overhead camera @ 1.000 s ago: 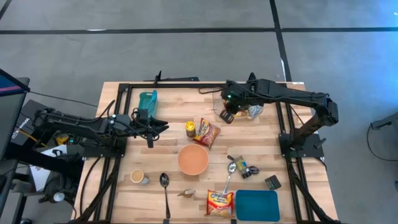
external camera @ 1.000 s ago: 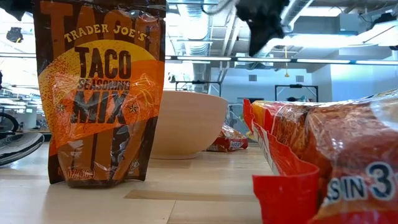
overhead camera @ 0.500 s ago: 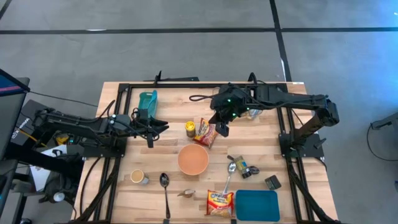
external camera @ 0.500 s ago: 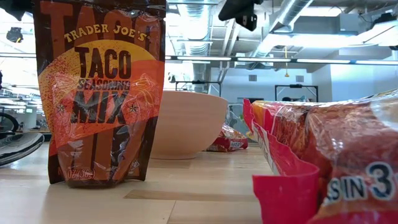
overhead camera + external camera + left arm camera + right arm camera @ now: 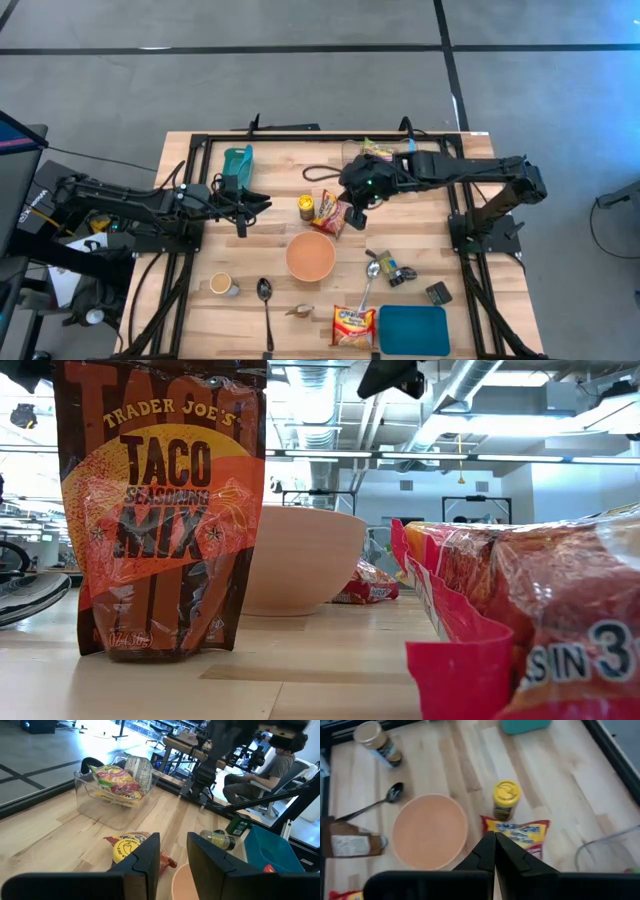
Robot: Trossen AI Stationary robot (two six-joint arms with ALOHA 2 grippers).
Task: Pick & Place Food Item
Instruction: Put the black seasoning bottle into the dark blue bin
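Snack packet point(image 5: 333, 213), orange-yellow and crinkly, is seen lying flat on the wooden counter point(image 5: 255, 250), just beside a small yellow-lidded jar point(image 5: 306, 206) and just far of the round tan bowl point(image 5: 311, 256). It is judged the likely pick, though the task names no one item. Handling is judged light, soft and slippery: thin glossy film, loose contents, easily crushed. A pinch on a sealed edge or corner is judged safest, not the flat middle.

Right gripper point(image 5: 355, 200) is held above the counter just right of the packet, fingers pressed together, nothing between them; in the right wrist view the packet point(image 5: 517, 833) and jar point(image 5: 505, 799) lie right ahead of the closed tips. The fingers must be spread before any grasp.

Left gripper point(image 5: 246, 203) waits at the left side, fingers point(image 5: 148, 857) slightly apart, empty.

Also noted: clear rigid plastic tub point(image 5: 116, 792) with bagged food at the far side, metal spoon point(image 5: 265, 300), open blue bin point(image 5: 412, 330), noodle packet point(image 5: 352, 327) at the near edge.
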